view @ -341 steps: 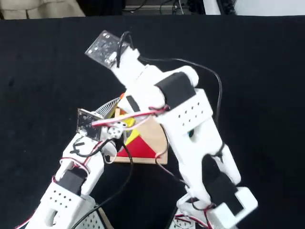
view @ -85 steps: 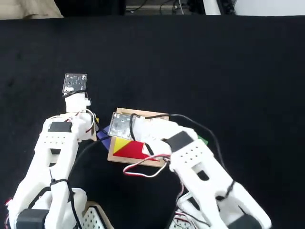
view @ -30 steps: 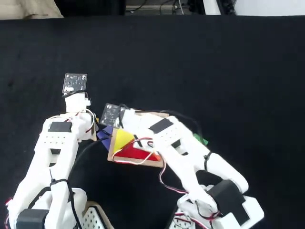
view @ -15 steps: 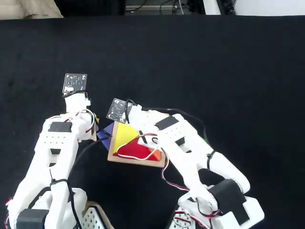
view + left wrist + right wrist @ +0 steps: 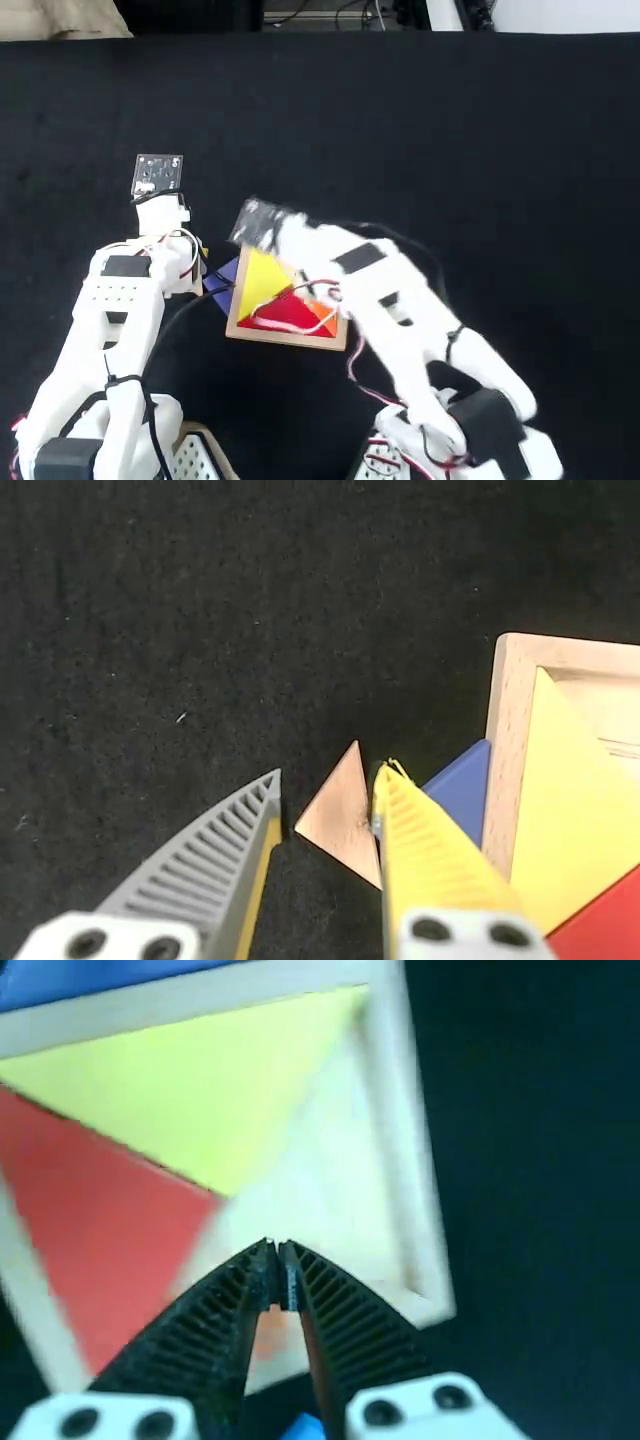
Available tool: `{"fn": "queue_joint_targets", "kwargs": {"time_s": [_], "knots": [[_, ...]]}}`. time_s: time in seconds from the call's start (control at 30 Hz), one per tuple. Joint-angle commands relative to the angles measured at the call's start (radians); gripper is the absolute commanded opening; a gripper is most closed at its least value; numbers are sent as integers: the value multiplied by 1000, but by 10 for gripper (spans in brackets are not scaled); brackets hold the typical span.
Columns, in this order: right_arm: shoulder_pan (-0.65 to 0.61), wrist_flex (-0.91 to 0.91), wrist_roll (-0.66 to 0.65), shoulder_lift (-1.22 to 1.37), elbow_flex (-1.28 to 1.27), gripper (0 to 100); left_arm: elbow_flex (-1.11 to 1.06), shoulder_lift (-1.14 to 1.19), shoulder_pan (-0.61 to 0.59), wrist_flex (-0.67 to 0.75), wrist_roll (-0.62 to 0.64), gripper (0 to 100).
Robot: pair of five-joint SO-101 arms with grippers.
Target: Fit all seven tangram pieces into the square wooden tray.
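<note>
The square wooden tray (image 5: 288,340) lies between the two arms and holds a yellow triangle (image 5: 258,281), a red triangle (image 5: 283,313) and an orange piece (image 5: 323,319). A blue piece (image 5: 226,270) lies just outside the tray's left rim. In the left wrist view my left gripper (image 5: 330,775) stands open on the cloth, with a small tan triangle (image 5: 345,815) between its fingers beside the blue piece (image 5: 460,788) and the tray rim (image 5: 508,730). My right gripper (image 5: 275,1253) is shut, hovering over bare wood inside the tray (image 5: 408,1160), near the yellow triangle (image 5: 210,1100) and red triangle (image 5: 90,1240).
Black cloth covers the whole table, with open room beyond and to the right of the tray. The right arm's white links (image 5: 400,300) hang over the tray's right side and hide what lies there.
The right arm has swung across the tray, its wrist shifting down and a little right in the high view, uncovering more of the yellow triangle. The left arm has moved from over the tray down to its left side.
</note>
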State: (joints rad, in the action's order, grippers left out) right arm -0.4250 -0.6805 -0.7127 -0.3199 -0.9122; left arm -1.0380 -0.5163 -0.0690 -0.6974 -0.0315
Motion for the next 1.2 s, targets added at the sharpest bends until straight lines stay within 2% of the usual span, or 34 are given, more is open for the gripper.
{"fn": "queue_joint_targets", "kwargs": {"time_s": [0.0, 0.2, 0.33, 0.43, 0.5, 0.77, 1.03, 1.17], "knots": [[115, 83, 75, -50, 10, 11, 5, -2, -10, 11, 9, 155], [143, 69, 101, 96, 101, 11, 5, -2, -10, 11, 9, 155], [181, -63, 255, 197, 268, 25, 5, -2, -10, 11, 9, 155], [187, -219, 359, 228, 363, 108, 5, -2, -10, 11, 9, 155], [167, -281, 417, 223, 384, 124, 5, -2, -10, 12, 9, 155], [127, -341, 624, 194, 351, 132, 5, -2, -10, 12, 9, 155], [109, -269, 637, 306, 344, 132, 5, -2, -10, 11, 9, 155], [110, -290, 637, 374, 398, 129, 5, -2, -10, 11, 9, 155]]}}
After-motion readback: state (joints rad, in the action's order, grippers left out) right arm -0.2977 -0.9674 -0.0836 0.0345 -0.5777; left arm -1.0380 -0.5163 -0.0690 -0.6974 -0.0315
